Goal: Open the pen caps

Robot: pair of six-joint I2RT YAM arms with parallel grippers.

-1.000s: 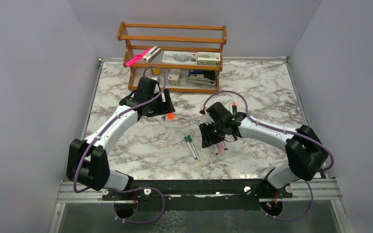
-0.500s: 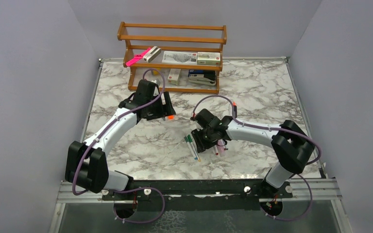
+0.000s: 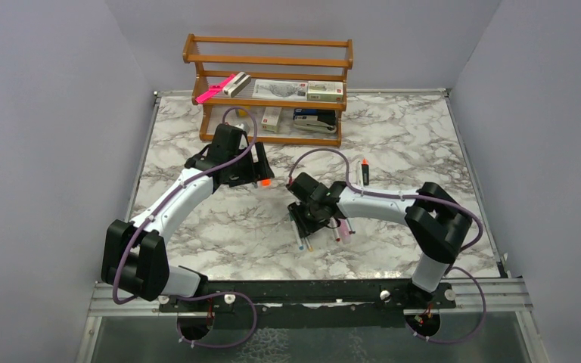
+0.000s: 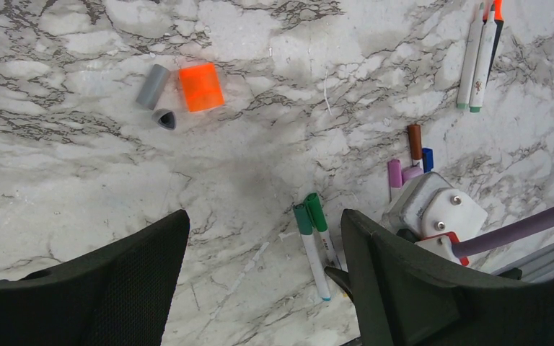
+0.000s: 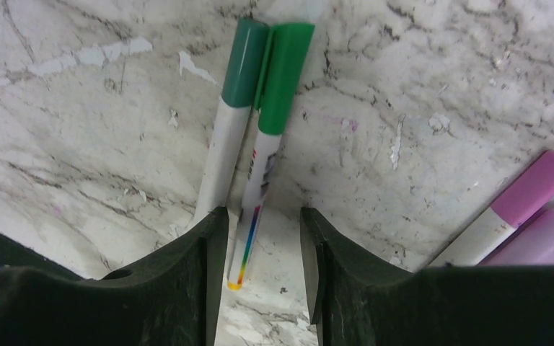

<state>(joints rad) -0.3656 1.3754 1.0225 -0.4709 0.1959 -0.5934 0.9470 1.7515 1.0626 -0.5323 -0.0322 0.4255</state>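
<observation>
Two white markers with green pen caps [image 5: 285,65] [image 4: 310,215] lie side by side on the marble table. My right gripper [image 5: 263,225] [image 3: 302,227] is low over them and open; its fingers straddle the tail of the bright-green-capped marker's barrel, with a gap on the right side. A loose orange cap [image 4: 202,86] [image 3: 265,181] and two grey pieces [image 4: 153,85] lie under my left gripper [image 4: 263,223] [image 3: 257,172], which hangs open and empty above the table. Markers with pink and lilac caps [image 5: 534,189] lie just right of the green pair.
Brown [image 4: 415,140] and blue [image 4: 427,158] caps lie by the pink ones. Two more white markers [image 4: 475,58] and a black highlighter [image 3: 365,171] lie further right. A wooden rack [image 3: 272,62] with small boxes and a long pink item stands at the back.
My right arm has swung left, carrying its gripper from over the pink markers to the green pair. The left arm has stayed almost still, jaws slightly wider.
</observation>
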